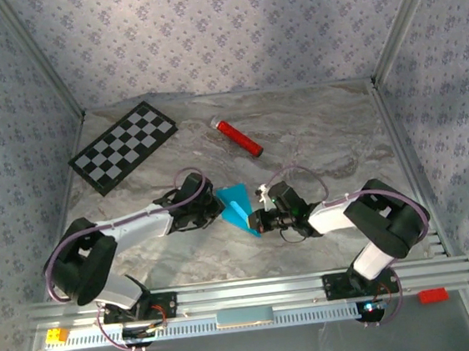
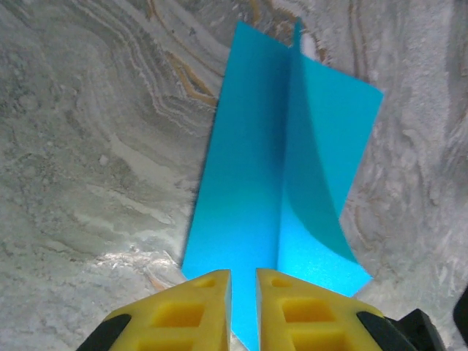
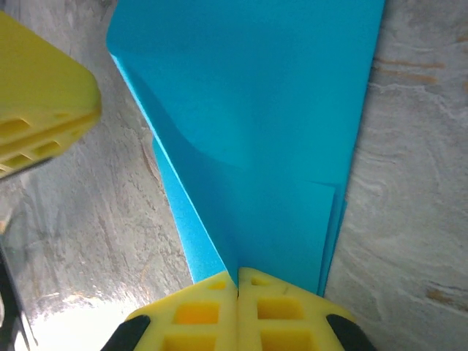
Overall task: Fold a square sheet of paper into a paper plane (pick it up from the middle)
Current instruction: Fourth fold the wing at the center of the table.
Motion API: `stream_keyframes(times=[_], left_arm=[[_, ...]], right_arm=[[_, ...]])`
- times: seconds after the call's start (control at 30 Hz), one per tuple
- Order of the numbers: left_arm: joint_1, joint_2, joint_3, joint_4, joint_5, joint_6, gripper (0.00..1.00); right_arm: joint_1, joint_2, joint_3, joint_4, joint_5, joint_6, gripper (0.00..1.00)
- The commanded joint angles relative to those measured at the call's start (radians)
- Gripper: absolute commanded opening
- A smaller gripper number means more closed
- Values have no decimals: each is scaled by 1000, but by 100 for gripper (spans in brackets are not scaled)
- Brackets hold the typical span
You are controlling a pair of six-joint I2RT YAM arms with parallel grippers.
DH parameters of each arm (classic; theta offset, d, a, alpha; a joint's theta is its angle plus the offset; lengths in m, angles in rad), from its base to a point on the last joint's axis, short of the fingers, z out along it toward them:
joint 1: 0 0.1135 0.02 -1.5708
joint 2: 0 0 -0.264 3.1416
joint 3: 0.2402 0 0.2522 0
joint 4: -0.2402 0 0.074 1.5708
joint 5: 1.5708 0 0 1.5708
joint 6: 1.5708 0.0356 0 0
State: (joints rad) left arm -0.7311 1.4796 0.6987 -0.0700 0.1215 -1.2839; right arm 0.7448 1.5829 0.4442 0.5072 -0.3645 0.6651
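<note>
Judging from its shape, the cyan-blue paper [image 1: 238,205] is assessed as partly folded. A raised centre crease is seen in the left wrist view, and stacked layers are seen at one edge in the right wrist view. A finished dart is not yet formed, since one flap curls loose and the outline is broad. The wing folds and final flattening are judged to be left. The paper is located over the middle of the marbled table [image 1: 322,133], spanned between the two grippers. The right gripper [image 3: 238,292] is closed fully, with the paper's narrower end clamped between its pads. The left gripper [image 2: 243,296] is set nearly closed beside the crease, with a slim gap left between its fingers, and whether the pads press on the paper cannot be told. The long axis is laid along the line between the grippers, slanting from far left to near right in the top view. The tapered end is directed toward the right gripper.
</note>
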Motion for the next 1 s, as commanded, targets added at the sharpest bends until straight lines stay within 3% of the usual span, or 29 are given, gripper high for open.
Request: stream_keyframes(times=[0.0,0.4,0.57,0.97], left_arm=[[-3,39,44,21,27,8,14],[-5,171,110,45,63,21,13],[-9,217,101,24,64,3,7],[-31,161,24,-17,-3,-66,2]], right_arm=[[-13,14,-19,43,-32,54,0],[-47,-18,-38,49,-59,72,0],[-56,-22,-44,56,-63,85,0],[-65,-38,-73,77,-63,126,0]])
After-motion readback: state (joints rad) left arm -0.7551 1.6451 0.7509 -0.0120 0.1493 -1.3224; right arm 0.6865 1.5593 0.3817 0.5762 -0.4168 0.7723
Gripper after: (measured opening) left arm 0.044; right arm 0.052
